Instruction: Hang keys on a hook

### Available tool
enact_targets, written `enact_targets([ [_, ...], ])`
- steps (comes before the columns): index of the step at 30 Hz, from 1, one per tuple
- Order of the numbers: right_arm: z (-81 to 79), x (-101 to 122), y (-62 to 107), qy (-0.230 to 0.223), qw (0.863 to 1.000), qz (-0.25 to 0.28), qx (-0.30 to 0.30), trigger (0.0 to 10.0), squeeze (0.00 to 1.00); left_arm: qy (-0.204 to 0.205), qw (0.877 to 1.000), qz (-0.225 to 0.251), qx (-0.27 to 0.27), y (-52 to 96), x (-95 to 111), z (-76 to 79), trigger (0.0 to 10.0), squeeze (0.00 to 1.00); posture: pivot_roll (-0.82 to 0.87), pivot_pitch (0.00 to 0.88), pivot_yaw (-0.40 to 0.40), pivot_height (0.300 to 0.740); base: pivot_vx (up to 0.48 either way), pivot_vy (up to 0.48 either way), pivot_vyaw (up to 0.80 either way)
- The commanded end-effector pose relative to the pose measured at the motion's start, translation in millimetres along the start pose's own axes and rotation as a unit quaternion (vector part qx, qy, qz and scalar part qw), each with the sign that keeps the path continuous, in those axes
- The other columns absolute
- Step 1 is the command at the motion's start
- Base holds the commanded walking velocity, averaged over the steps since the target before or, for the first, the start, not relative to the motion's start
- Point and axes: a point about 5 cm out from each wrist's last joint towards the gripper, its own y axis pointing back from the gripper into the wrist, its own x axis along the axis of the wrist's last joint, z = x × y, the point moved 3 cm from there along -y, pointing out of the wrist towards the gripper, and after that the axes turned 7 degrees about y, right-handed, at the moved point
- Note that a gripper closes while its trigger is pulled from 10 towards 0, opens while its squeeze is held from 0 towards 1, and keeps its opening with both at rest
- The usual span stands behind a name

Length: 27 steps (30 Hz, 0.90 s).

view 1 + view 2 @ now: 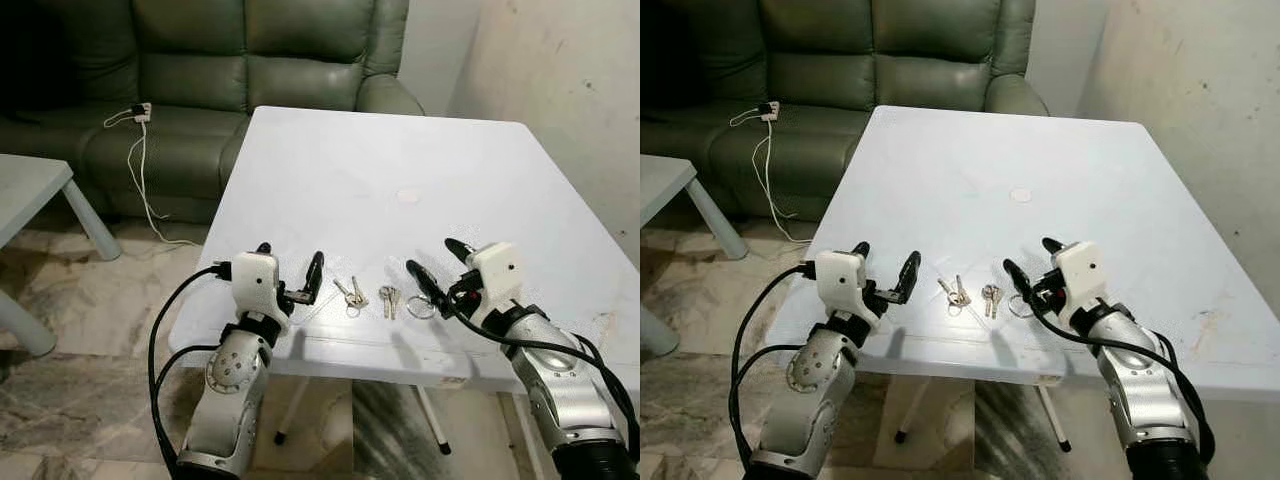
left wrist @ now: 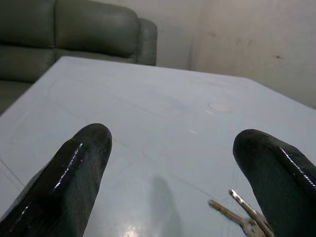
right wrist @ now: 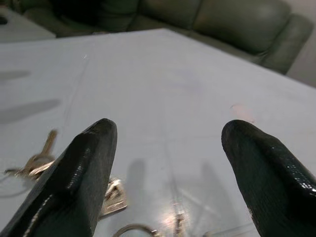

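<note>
From the head cameras I see my left claw [image 1: 290,272] spread wide and empty over the near edge of the white table [image 1: 400,170], with my right claw [image 1: 440,265] also wide and empty; two bunches of keys [image 1: 370,295] lie flat between them, the nearer ring [image 1: 421,308] just beside my right claw's inner finger. My left wrist camera shows keys [image 2: 242,217] beside one finger [image 2: 276,177], apart from it. My right wrist camera shows keys [image 3: 34,160] beyond one finger [image 3: 79,173], a sofa [image 3: 237,24] behind.
</note>
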Motion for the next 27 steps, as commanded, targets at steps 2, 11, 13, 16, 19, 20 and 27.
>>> enact_targets([
  [2, 1.1, -0.7, -3.4, 0.023, 1.000, -0.004, 0.016, 10.0, 0.00, 0.007, 1.000, -0.002, -0.023, 1.4, 0.0, 15.3, 10.0, 0.00, 0.03, 0.036, -0.101, 0.740, 0.000, 0.000, 0.00],
  [11, -0.8, -4.3, -17.2, 0.030, 0.999, -0.007, 0.037, 10.0, 0.00, 0.009, 0.999, -0.011, -0.038, 6.0, -4.1, 22.9, 10.0, 0.00, 0.03, 0.032, -0.103, 0.740, 0.000, 0.000, 0.00],
  [13, -1.7, -5.9, -19.1, 0.032, 0.999, -0.009, 0.043, 10.0, 0.00, 0.010, 0.999, -0.013, -0.040, 7.0, -4.8, 24.4, 10.0, 0.00, 0.04, 0.031, -0.105, 0.740, 0.000, 0.000, 0.00],
  [16, -3.2, -9.0, -21.6, 0.035, 0.998, -0.013, 0.054, 10.0, 0.00, 0.014, 0.999, -0.017, -0.041, 8.1, -6.0, 25.8, 10.0, 0.00, 0.04, 0.031, -0.105, 0.740, 0.000, 0.000, 0.00],
  [19, -4.4, -12.6, -23.2, 0.042, 0.997, -0.019, 0.069, 10.0, 0.00, 0.016, 0.999, -0.019, -0.042, 9.5, -6.9, 27.1, 10.0, 0.00, 0.05, 0.030, -0.106, 0.740, 0.000, 0.000, 0.00],
  [20, -4.8, -15.0, -23.7, 0.049, 0.996, -0.022, 0.077, 10.0, 0.00, 0.016, 0.999, -0.020, -0.042, 10.3, -7.3, 27.9, 10.0, 0.00, 0.05, 0.030, -0.106, 0.740, 0.000, 0.000, 0.00],
  [27, -6.7, -20.5, -22.7, 0.053, 0.993, -0.030, 0.100, 10.0, 0.00, 0.019, 0.999, -0.023, -0.043, 11.9, -8.2, 29.0, 10.0, 0.00, 0.05, 0.030, -0.107, 0.740, 0.000, 0.000, 0.00],
])
